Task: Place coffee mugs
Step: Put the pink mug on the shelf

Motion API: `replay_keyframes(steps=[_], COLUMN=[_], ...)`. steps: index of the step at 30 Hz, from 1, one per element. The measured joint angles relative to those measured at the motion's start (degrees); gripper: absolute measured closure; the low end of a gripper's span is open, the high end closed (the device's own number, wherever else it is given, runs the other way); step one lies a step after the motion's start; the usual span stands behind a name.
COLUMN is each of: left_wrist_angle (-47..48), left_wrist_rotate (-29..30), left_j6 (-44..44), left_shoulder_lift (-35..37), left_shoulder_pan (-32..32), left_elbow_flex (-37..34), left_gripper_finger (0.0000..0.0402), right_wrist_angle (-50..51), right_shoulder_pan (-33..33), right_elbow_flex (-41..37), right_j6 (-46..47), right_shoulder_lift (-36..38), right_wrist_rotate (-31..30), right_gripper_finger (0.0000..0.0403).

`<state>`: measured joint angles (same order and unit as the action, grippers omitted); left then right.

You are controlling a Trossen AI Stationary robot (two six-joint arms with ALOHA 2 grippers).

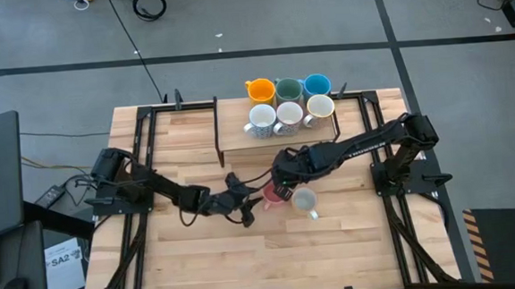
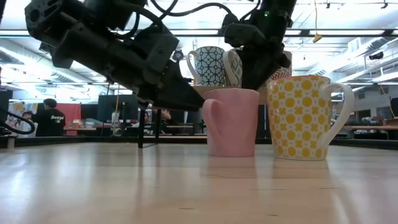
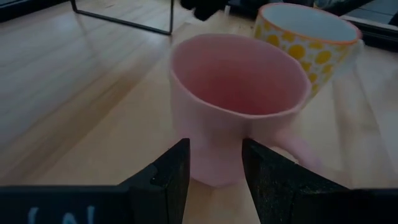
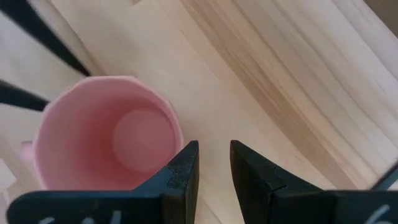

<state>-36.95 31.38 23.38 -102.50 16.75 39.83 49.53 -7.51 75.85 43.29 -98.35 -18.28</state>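
On the table (image 1: 353, 246) we count six mugs on the raised wooden shelf (image 1: 239, 137) at the far side: orange (image 1: 261, 91), dark green (image 1: 288, 91), bright blue (image 1: 317, 85) and three pale ones in front of them. The pink mug (image 2: 231, 122) stands upright, mouth up, at mid-table, its handle toward the left gripper (image 3: 214, 177), with the yellow-dotted mug (image 2: 305, 117) just beside it. The left gripper's narrowly parted fingers sit low beside the pink mug's handle, while the right gripper (image 4: 213, 168) hangs over its rim, fingers slightly apart, holding nothing.
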Motion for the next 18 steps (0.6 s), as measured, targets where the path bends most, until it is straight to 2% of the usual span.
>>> replay_keyframes(steps=[13, 18], left_wrist_angle=[-0.5, -0.5], left_wrist_rotate=[0.0, 0.0], left_j6=[0.0, 0.0], left_shoulder_lift=[0.0, 0.0], left_shoulder_pan=[-0.9, -0.8], left_elbow_flex=[0.0, 0.0], left_gripper_finger=[0.0248, 0.0248], right_wrist_angle=[-0.3, -1.2], right_shoulder_pan=[-1.2, -1.2], right_elbow_flex=[-0.1, -2.9], right_j6=[-0.1, 0.0], right_shoulder_lift=[0.0, 0.0], right_wrist_rotate=[-3.7, -4.5], right_gripper_finger=[0.0306, 0.0306])
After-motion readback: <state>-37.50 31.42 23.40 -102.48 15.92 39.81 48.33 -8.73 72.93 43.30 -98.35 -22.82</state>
